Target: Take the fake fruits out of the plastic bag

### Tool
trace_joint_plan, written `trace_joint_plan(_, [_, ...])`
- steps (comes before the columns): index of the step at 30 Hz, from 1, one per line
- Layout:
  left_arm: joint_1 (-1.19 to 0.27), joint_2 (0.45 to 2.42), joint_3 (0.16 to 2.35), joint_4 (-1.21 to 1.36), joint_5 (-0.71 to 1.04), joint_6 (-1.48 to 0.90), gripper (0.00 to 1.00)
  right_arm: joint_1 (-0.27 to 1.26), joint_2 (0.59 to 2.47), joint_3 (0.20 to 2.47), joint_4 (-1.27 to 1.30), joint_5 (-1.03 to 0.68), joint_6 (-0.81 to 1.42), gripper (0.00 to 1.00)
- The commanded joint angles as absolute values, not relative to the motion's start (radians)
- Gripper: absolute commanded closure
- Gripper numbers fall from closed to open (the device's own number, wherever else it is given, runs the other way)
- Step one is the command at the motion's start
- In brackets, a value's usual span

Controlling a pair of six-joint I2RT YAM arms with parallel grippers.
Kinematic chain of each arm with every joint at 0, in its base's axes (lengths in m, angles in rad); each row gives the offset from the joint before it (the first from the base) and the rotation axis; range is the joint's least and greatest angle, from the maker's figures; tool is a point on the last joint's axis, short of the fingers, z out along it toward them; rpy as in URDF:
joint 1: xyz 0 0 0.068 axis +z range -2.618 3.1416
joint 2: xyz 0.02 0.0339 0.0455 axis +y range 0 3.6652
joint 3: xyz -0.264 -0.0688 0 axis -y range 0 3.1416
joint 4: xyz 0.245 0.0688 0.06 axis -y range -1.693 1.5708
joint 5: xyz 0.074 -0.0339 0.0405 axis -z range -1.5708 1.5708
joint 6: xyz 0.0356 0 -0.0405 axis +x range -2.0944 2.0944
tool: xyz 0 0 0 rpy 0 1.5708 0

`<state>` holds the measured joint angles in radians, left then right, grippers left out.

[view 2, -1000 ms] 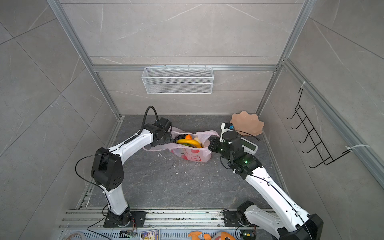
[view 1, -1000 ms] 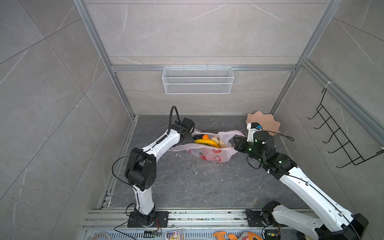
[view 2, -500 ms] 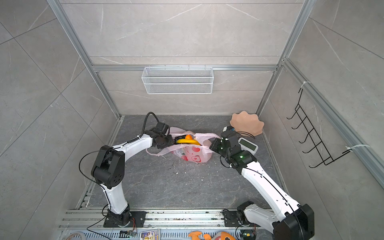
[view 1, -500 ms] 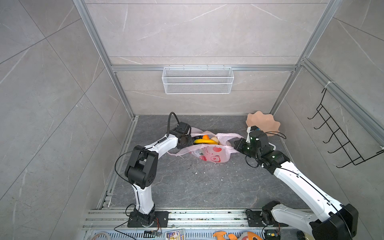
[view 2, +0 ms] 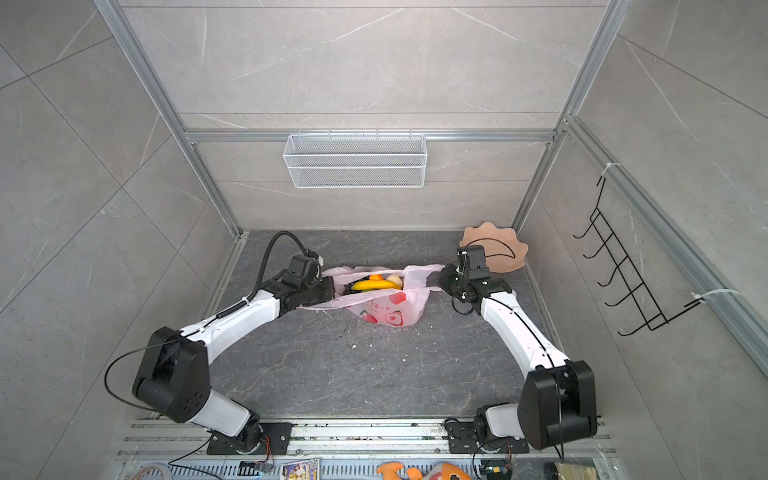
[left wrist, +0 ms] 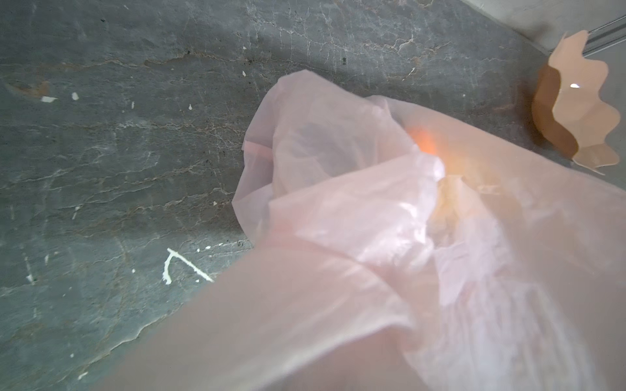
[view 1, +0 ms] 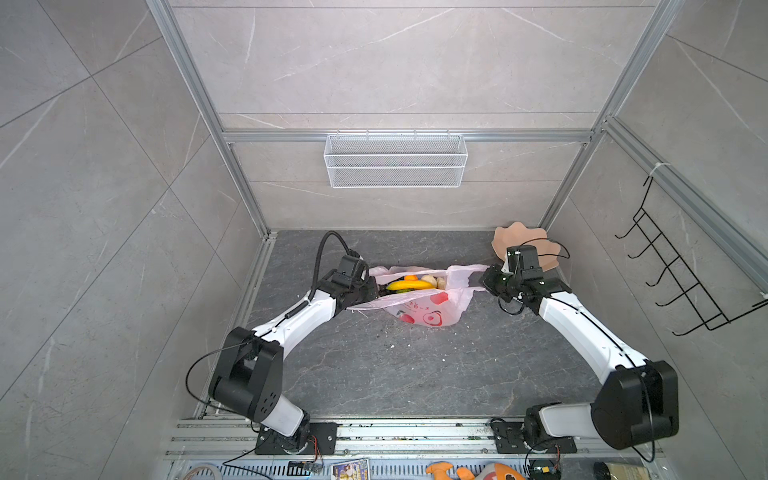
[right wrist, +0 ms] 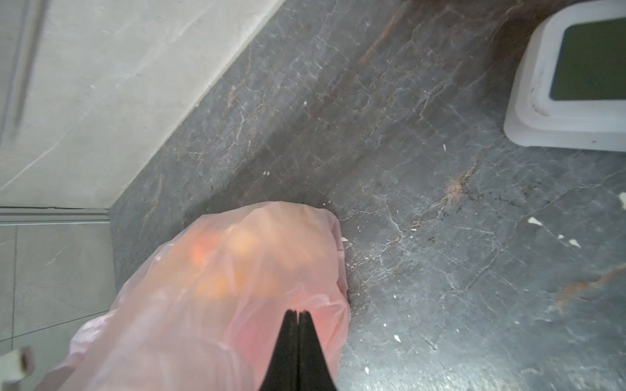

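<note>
Slab (view 1: 415,374): grey stone.
Bag (view 1: 428,309): mid-slab, mouth stretched open between both grippers.
Left gripper (view 1: 372,293): clamped on left edge of film.
Right gripper (view 1: 484,279): jaws together, pinching right handle.
Banana (view 1: 409,285), tangerine (view 1: 410,277): inside, showing at mouth.

Both top views are looking down from high over the bench (view 1: 395,374); both wrist cameras are closely facing the plastic bag (left wrist: 338,203).
</note>
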<state>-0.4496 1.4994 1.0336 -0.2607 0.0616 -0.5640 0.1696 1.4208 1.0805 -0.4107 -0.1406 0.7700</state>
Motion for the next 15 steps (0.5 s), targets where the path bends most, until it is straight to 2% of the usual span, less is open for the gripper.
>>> trace_joint_plan(1, [-0.420,1.417,0.984,-0.220,0.108,-0.524,1.00,0.170,1.464,1.133,-0.420,-0.173,0.781,1.00])
trace_joint_plan(5, [-0.434,1.401,0.983,-0.216,0.155,-0.507,1.00,0.204,1.488,1.179,-0.471,-0.072,0.731,1.00])
trace_joint_plan(8, [-0.466,1.382,0.983,-0.205,0.125,-0.482,1.00,0.210,1.542,1.274,-0.617,-0.015,0.678,1.00])
trace_joint_plan(9, [-0.477,1.381,0.990,-0.213,0.108,-0.477,1.00,0.215,1.538,1.294,-0.652,0.011,0.654,0.91])
trace_joint_plan(12, [-0.504,1.384,1.020,-0.249,0.072,-0.467,1.00,0.260,1.455,1.308,-0.707,0.124,0.591,0.54])
trace_joint_plan(15, [-0.521,1.387,1.041,-0.273,0.041,-0.466,1.00,0.316,1.373,1.339,-0.782,0.235,0.550,0.35])
